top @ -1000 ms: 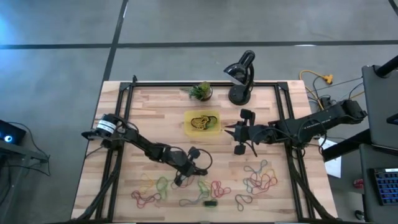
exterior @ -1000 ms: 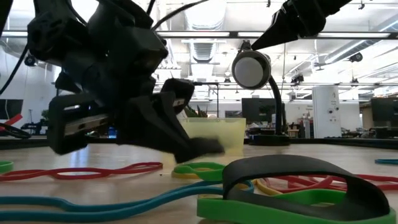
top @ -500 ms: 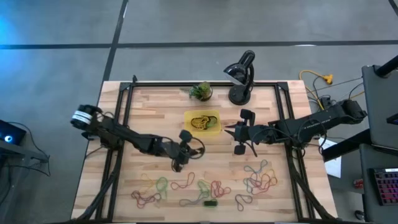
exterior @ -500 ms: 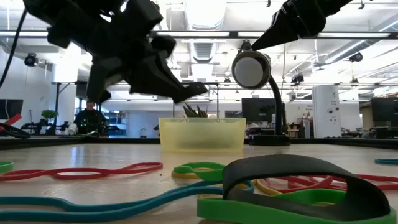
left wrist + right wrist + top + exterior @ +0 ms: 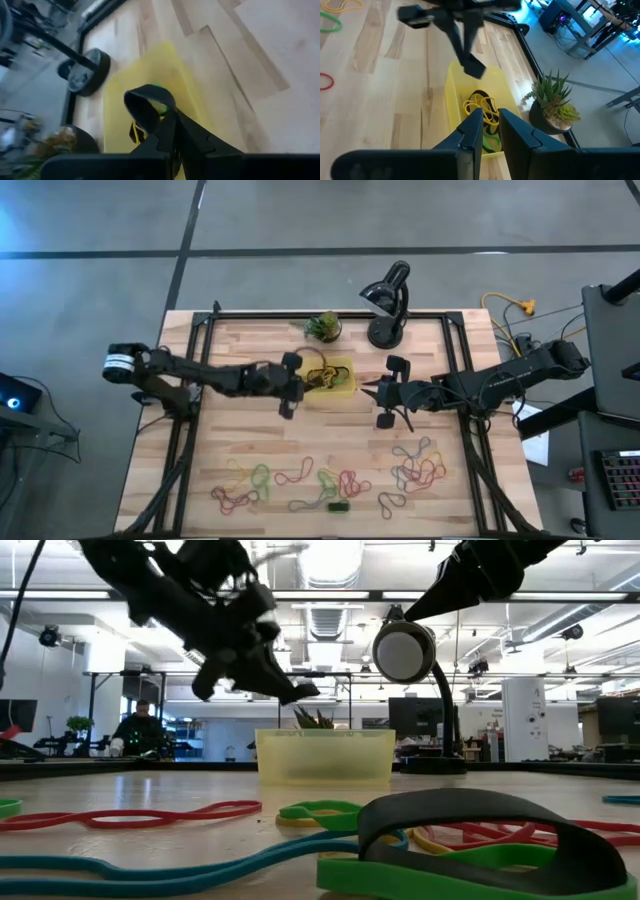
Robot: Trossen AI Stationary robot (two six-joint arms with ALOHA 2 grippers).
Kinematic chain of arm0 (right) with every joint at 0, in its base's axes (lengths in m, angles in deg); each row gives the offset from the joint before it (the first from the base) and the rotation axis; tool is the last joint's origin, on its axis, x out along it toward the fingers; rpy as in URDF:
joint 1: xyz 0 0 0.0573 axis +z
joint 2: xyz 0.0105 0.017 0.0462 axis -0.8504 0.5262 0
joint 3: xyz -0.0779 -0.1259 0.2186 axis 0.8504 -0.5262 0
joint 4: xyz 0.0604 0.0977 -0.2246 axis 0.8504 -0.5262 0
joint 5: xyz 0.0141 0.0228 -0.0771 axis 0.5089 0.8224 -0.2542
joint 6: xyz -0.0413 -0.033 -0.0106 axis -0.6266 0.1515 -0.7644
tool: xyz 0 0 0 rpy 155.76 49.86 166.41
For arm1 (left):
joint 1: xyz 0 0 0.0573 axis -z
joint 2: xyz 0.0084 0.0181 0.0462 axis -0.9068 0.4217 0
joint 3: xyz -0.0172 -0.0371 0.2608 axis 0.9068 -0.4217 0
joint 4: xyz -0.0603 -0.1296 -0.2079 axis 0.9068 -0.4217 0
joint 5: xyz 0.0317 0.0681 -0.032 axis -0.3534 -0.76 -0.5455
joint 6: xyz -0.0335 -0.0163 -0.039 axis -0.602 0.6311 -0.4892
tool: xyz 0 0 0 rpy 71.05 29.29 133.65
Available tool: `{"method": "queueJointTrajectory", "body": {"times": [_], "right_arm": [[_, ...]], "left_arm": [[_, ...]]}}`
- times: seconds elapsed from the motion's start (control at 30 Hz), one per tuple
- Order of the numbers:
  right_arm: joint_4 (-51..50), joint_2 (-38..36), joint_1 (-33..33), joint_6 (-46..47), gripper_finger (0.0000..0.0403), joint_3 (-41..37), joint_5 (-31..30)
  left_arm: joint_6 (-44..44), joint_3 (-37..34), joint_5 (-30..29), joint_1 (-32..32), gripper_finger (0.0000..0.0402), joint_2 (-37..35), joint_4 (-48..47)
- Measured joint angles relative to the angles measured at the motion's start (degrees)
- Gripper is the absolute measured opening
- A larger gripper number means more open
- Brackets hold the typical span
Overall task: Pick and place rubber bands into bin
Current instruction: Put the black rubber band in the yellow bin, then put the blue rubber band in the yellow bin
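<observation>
Left gripper (image 5: 297, 384) is pinched tight on a dark band (image 5: 145, 102), hanging right over the bin's (image 5: 345, 387) left edge. So the drop spot is basically straight below, slightly right. Right gripper (image 5: 372, 392), fingers slightly apart and empty, waits just right of the bin.

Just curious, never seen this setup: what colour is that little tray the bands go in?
Translucent yellow: the bin shows best in the right wrist view.
</observation>
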Motion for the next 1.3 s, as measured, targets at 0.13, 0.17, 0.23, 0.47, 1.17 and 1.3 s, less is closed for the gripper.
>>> {"method": "queueJointTrajectory", "body": {"times": [0.13, 0.17, 0.23, 0.47, 1.17, 1.3], "right_arm": [[0.01, 0.0, 0.0, 0.0, 0.0057, -0.02, 0.0], [0.02, 0.0, 0.0, 0.0, 0.0057, -0.02, 0.0], [0.05, 0.0, 0.0, 0.0, 0.0057, -0.02, 0.0], [0.08, 0.0, 0.0, 0.0, 0.0057, -0.02, 0.0], [-0.15, 0.0, 0.0, 1.5, 0.0056, -0.49, 0.02], [-0.39, 0.09, 0.0, 3.41, 0.0056, -1.22, 1.02]], "left_arm": [[0.01, 0.0, 6.08, -5.03, 0.0, 1.66, 0.97], [-0.01, -0.02, 7.23, -5.98, 0.0, 2.1, 1.03], [-0.04, 0.03, 8.9, -7.41, 0.0, 3.67, 2.41], [-2.85, 0.0, 9.97, -8.48, 0.0, 7.84, 7.77], [-3.21, 0.02, 8.78, -8.48, 0.0087, 7.41, 8.98], [-3.25, 0.02, 8.52, -8.18, 0.0089, 4.96, 5.0]]}}
